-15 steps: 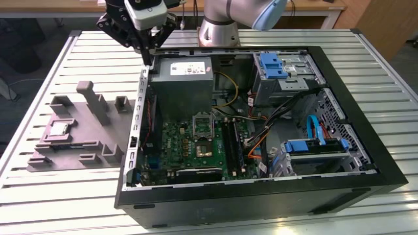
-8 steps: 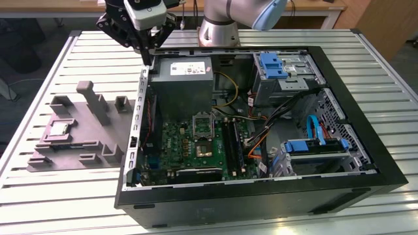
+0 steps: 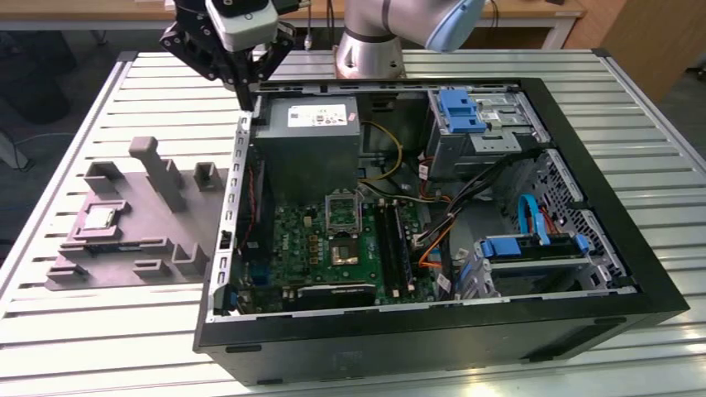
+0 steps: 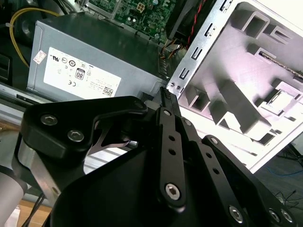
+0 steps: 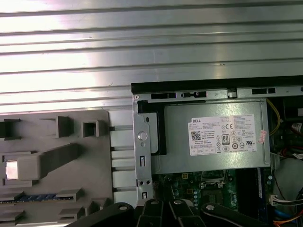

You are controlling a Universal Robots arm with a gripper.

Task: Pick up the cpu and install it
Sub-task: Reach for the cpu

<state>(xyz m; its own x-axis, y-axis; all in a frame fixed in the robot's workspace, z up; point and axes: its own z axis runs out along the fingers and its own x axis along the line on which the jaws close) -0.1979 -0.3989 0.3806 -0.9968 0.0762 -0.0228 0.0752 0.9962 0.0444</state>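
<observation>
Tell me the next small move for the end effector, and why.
Probably carry the end effector sideways toward the exterior view's left until it is over the cpu. It hangs shut and empty above the edge of the computer case, beside the power supply, while the cpu lies in the grey tray outside the case.

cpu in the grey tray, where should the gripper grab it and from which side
Probably by two opposite edges of the cpu, coming straight down from above. It lies flat, metal top up, in a shallow recess of the grey tray, so only its top and thin edges look reachable.
</observation>
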